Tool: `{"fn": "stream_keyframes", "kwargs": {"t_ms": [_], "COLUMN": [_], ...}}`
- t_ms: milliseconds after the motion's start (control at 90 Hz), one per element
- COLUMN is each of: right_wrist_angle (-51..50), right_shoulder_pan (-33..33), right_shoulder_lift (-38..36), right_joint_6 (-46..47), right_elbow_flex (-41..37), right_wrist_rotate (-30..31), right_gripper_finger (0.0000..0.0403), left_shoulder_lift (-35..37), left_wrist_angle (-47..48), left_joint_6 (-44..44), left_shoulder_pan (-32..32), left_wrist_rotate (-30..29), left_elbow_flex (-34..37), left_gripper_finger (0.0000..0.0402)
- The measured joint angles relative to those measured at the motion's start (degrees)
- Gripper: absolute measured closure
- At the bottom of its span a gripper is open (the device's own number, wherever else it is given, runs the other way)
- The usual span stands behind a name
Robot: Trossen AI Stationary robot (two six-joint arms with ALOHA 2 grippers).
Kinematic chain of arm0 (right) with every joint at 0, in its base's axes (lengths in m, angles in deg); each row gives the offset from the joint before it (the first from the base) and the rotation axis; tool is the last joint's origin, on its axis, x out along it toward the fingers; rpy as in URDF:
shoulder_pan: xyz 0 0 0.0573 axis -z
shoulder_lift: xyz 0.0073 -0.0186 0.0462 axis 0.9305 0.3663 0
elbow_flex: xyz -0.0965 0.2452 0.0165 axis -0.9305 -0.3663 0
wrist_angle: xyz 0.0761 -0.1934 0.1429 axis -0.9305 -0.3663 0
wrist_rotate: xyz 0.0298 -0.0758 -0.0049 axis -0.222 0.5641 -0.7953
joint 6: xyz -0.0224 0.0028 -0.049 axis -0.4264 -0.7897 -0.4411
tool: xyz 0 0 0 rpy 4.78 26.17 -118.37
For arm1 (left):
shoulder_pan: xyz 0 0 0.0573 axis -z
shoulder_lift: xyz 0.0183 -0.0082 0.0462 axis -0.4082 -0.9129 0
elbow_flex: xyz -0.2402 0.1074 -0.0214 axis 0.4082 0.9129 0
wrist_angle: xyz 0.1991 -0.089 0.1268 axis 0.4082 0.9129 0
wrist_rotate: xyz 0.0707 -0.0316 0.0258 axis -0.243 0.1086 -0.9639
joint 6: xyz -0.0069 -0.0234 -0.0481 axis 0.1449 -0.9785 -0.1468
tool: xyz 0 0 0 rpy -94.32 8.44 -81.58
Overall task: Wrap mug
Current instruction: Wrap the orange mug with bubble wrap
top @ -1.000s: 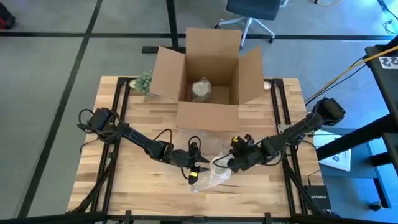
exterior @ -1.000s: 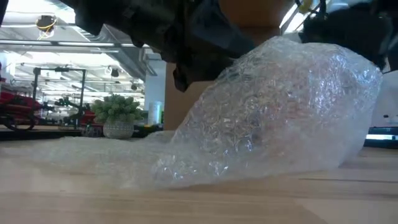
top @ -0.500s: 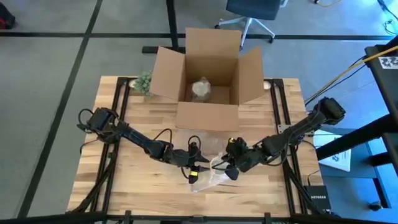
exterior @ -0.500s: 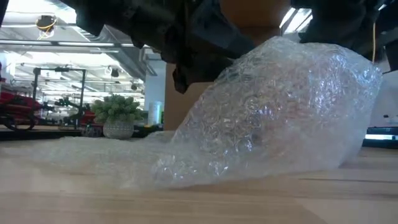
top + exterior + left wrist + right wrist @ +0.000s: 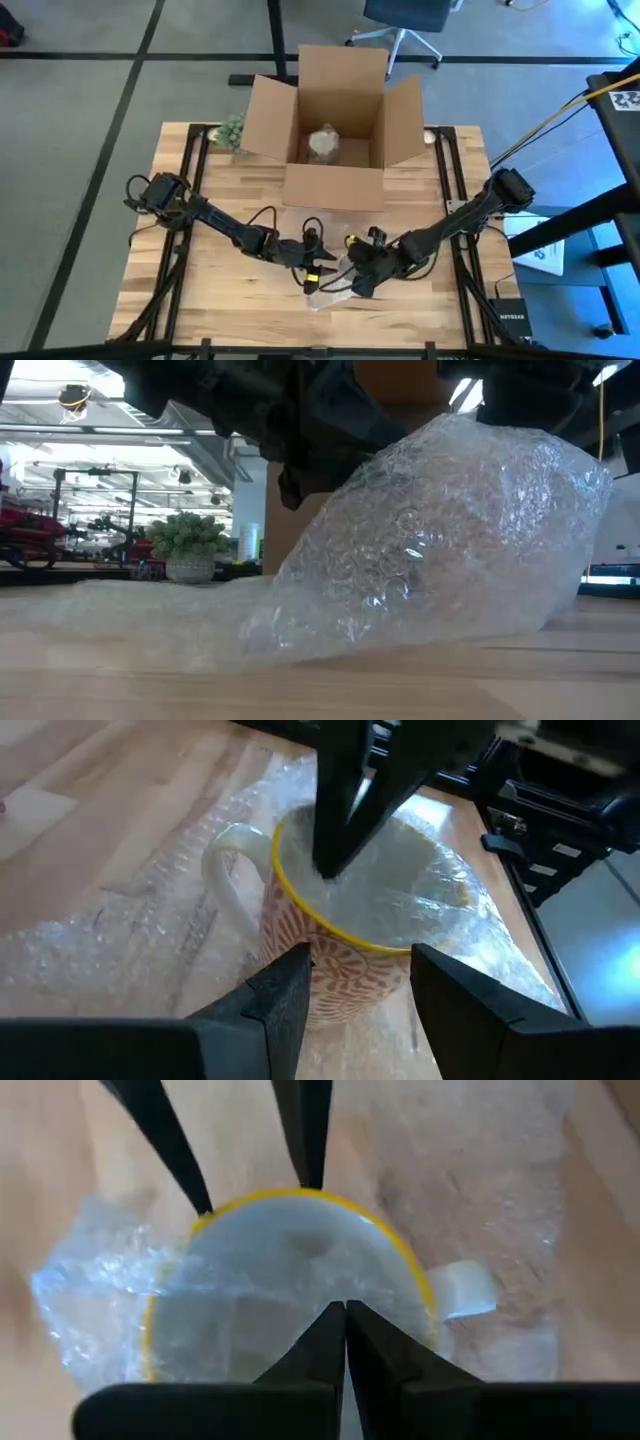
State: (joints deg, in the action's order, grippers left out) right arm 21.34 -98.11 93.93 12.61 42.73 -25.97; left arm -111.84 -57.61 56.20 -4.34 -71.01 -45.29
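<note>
Pale wooden worktop (image 5: 200, 290) stretches bare to the left and front of the clear bubble wrap sheet (image 5: 440, 540); an open brown cardboard box (image 5: 335, 125) stands behind it, near a small green plant (image 5: 232, 131). On the wrap lies the orange-patterned, yellow-rimmed mug (image 5: 340, 945). Left tool (image 5: 350, 985) is spread beside its wall. Right tool (image 5: 345, 1335) is pressed together over the covered mouth. Only the wrist views reveal the mug.
</note>
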Motion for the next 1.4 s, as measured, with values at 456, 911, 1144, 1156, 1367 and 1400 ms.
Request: {"fn": "stream_keyframes", "kwargs": {"t_ms": [456,911,1144,1156,1367,1400], "right_wrist_angle": [-8.7,-24.0,-27.9,-27.5,-12.5,-10.9], "right_shoulder_pan": [2.4,2.2,2.2,2.2,2.2,2.2], "right_shoulder_lift": [16.0,15.7,15.5,15.5,15.3,15.0], "right_joint_6": [-5.2,-7.6,-1.9,-1.6,0.7,0.9], "right_elbow_flex": [14.0,30.6,27.8,27.3,15.9,14.4], "right_wrist_rotate": [-9.5,-8.2,-7.5,-7.5,-8.3,-8.4], "right_gripper_finger": [0.0403,0.0403,0.0403,0.0403,0.0403,0.0403], "left_shoulder_lift": [0.0,0.0,0.0,0.0,0.0,0.0], "left_wrist_angle": [1.5,2.2,2.7,2.7,2.6,2.6], "left_joint_6": [0.0,0.3,0.4,0.4,0.5,0.5], "left_shoulder_pan": [0.0,0.0,0.0,0.0,0.0,0.0], "left_wrist_rotate": [0.0,-0.1,0.3,0.3,0.3,0.4], "left_elbow_flex": [0.0,0.0,0.0,0.0,0.0,0.0], "left_gripper_finger": [0.0247,0.0247,0.0247,0.0247,0.0247,0.0247]}}
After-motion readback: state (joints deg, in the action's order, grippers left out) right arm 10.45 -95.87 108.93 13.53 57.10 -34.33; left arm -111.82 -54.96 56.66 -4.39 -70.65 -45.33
